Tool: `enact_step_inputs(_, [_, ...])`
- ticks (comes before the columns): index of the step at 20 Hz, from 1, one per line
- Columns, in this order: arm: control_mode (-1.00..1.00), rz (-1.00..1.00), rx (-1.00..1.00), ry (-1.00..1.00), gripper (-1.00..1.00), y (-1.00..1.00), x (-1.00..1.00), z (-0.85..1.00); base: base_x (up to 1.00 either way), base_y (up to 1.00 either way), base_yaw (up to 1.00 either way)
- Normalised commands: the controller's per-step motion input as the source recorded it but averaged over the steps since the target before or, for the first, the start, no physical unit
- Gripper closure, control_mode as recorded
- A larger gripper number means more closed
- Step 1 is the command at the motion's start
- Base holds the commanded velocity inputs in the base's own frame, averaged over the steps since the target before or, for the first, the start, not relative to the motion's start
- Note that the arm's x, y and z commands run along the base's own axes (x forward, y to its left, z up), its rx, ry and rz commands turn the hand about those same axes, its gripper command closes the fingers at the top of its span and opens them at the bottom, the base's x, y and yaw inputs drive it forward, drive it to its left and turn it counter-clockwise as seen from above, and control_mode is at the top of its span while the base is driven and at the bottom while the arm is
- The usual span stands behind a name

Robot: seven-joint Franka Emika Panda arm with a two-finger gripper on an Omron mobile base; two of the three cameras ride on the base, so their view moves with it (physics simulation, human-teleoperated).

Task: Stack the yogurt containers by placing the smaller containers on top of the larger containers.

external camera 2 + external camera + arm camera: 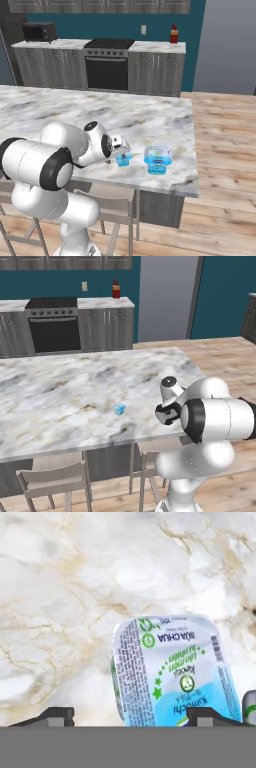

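small cup (170,669) under right finger | right base: larger tub (158,159) beside

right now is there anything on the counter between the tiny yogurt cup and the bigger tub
No. In the right base view only bare marble counter separates the tiny cup from the bigger tub; they stand apart, side by side.

On the marble island counter (165,117), the smaller yogurt cup (123,159) sits near the front edge, with the larger yogurt tub (158,160) just beside it to its right, apart. The gripper (131,716) hangs off to one side of the smaller cup, one fingertip (59,716) over its lid, the other over bare counter. Stools (55,481) stand under the counter's near edge. Behind the island, a stove (107,64) sits between cabinets, a bottle (173,34) on the countertop to its right, a microwave (39,31) to its left
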Motion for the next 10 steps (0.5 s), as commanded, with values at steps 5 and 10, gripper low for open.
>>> enact_step_inputs(5, [-1.00, 0.00, 0.00, 0.00, 1.00, -0.01, 0.06, -0.09, 0.00, 0.00, 0.00])
enact_step_inputs(10, [-1.00, 0.00, 0.00, 0.00, 1.00, -0.02, 0.04, -0.08, 0.00, 0.00, 0.00])
